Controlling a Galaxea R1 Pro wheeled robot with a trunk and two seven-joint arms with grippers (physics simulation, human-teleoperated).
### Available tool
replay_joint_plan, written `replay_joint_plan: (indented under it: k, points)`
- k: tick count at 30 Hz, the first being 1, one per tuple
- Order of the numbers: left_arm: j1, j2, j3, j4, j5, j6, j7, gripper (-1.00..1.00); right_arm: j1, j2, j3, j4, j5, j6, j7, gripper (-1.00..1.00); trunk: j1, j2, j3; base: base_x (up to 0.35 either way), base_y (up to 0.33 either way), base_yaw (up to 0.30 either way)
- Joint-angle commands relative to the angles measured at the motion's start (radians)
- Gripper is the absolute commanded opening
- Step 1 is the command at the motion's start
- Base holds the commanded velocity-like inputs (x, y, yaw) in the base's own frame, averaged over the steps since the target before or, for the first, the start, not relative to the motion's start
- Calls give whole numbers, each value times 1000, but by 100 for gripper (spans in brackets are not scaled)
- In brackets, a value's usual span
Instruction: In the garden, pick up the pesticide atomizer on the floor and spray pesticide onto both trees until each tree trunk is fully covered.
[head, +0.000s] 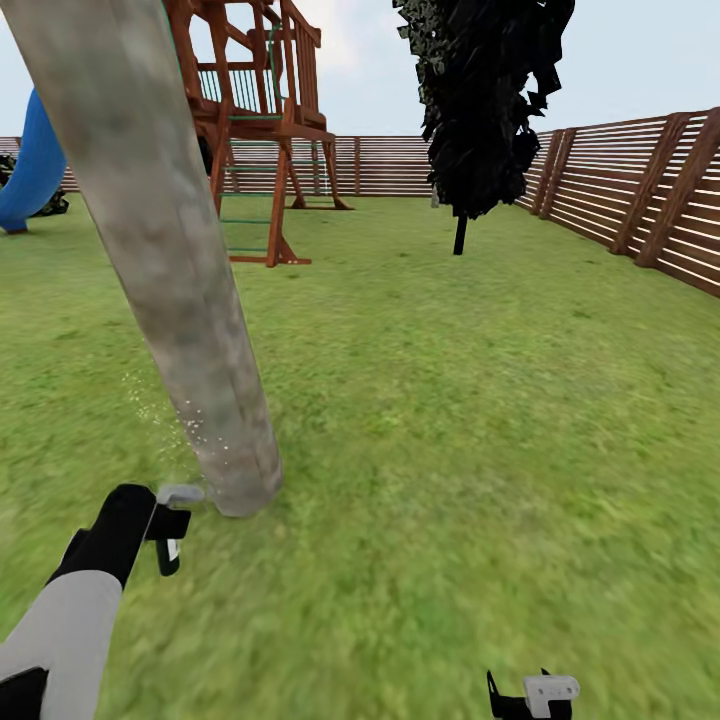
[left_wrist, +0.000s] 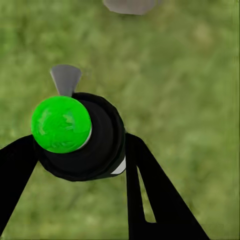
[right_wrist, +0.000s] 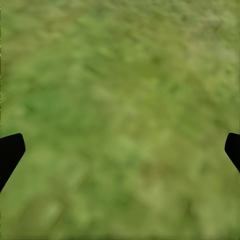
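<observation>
Beside the foot of the thick, leaning grey-beige tree trunk (head: 170, 260), the left gripper (head: 168, 530) clamps the slim black, green-topped pesticide atomizer (left_wrist: 75, 135) above blurry green grass (head: 450, 420); white specks (head: 190, 425) dot the trunk's base. The right gripper (head: 530, 697) hangs with fingers spread apart.

Smooth, matt, mottled grey-beige on the tree trunk (head: 170, 270), stone-like, with fine white pesticide specks (head: 190, 425) dusted near its foot at about 8 o'clock. Soft, blurred, matt green across the grass floor (head: 450, 420). Brown slatted wood in the fence (head: 640, 195) and reddish timber in the play tower (head: 260, 110); glossy blue plastic on the slide (head: 30, 165). Black plastic sheen on the pesticide atomizer (left_wrist: 87, 137), capped by a bright, slightly glossy green spot (left_wrist: 61, 124). Matt black on the left gripper (left_wrist: 80, 150).
</observation>
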Motion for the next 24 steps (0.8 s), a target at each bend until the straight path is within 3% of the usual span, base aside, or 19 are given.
replay_joint_plan:
  k: [1,3,5,7,9,12,14,17,19,21,24]
  points:
    - [7,9,18,2,15,-13,10,-100,0,0,0,0,0,0,0,100,0,0,0,0,0,0]
    - [23,7,30,17,19,-28,18,-100,0,0,0,0,0,0,0,100,0,0,0,0,0,0]
    - [27,-33,31,39,21,-32,20,-100,0,0,0,0,0,0,0,100,0,0,0,0,0,0]
    - [28,-48,34,38,20,-46,20,-100,0,-1,0,0,0,0,0,100,0,0,0,0,0,0]
    - [36,-36,50,43,17,-109,21,-100,0,-1,0,0,0,0,0,100,0,0,0,0,0,0]
    - [55,-21,67,44,15,-135,22,-100,0,0,0,0,0,0,0,100,0,0,0,0,0,0]
    - [58,-30,70,45,18,-138,26,-100,0,0,0,0,0,0,0,100,0,0,0,0,0,0]
    - [59,-76,75,45,27,-151,95,-100,0,0,0,0,0,0,0,100,0,0,0,0,0,0]
    - [66,-78,82,45,26,-193,120,-100,0,0,0,1,0,0,0,100,0,0,0,0,0,0]
    - [77,-78,108,46,26,-206,124,-100,0,0,0,0,0,0,0,100,0,0,0,141,0,0]
    - [80,-84,113,47,28,-210,126,-100,0,1,0,0,0,0,0,100,0,0,0,313,0,0]
